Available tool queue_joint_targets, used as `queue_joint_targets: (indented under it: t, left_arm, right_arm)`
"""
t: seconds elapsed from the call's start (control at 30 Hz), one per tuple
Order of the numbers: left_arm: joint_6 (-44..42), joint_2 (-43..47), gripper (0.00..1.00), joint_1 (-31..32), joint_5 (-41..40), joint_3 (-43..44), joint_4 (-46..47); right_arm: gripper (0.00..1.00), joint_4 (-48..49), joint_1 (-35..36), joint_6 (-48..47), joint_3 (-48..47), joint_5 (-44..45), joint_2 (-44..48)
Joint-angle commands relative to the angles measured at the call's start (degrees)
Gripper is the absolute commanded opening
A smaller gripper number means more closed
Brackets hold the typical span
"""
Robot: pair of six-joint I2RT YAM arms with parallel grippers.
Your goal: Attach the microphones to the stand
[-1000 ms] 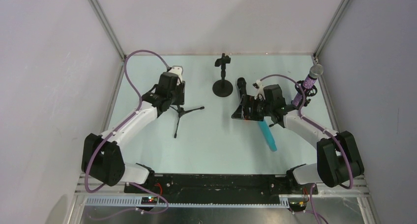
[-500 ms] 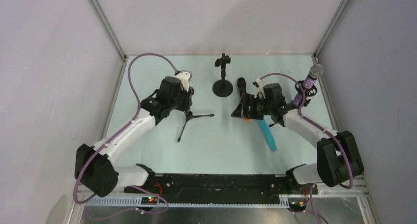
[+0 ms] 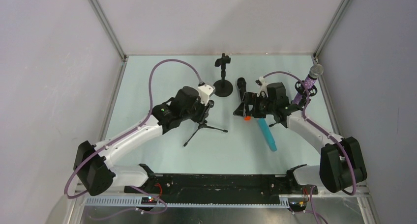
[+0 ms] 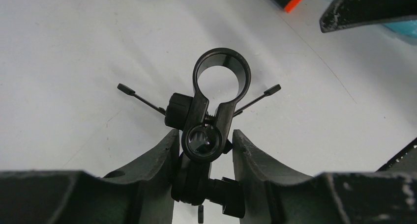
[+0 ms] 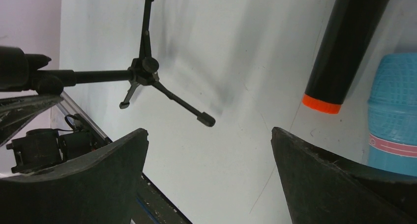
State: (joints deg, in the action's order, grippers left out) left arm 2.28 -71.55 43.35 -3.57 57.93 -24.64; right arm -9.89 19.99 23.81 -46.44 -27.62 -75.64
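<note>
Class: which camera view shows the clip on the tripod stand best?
The left wrist view: the clip sits centred, its empty ring facing the camera, the left gripper holding the tripod stand below it. Top external shows mostly legs under the left arm; right wrist shows shaft and legs side-on.

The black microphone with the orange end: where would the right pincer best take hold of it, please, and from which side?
Probably mid-barrel, from above: the black microphone lies flat, its barrel straight and round. The open right pincer should straddle it crosswise, clear of the orange end beside the blue microphone.
</note>
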Motion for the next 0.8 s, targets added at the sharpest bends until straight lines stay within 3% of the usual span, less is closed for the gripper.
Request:
queue_joint_targets:
  t: [0.0,0.5,0.6,0.67,0.73,0.77]
  left_arm:
    - [-1.92,-0.71,0.0,1.86,1.09,2.05,2.98]
    - [-1.35,-3.25,0.0,6.19,-0.36,2.13,3.08]
    - [-1.35,-3.33,0.05,6.42,-0.25,2.35,3.03]
    - [-1.37,-3.42,0.16,6.52,-0.32,2.36,2.95]
    - [-1.35,-3.4,0.4,6.57,-0.29,2.36,3.0]
    - [-1.38,-3.37,0.47,6.64,-0.29,2.36,3.01]
  right_arm:
    - [1.0,-1.7,-0.83,-1.87,-2.26,0.78,1.58]
    - [1.0,-3.2,-0.85,-2.75,-2.26,1.84,2.1]
    - [1.0,-3.51,-0.83,-3.12,-2.26,2.07,2.16]
    - [1.0,-3.78,-0.83,-3.26,-2.26,2.2,2.15]
    - [1.0,-4.0,-0.83,-3.41,-2.26,2.36,2.36]
    - [1.0,-4.09,-0.83,-3.62,-2.26,2.42,2.39]
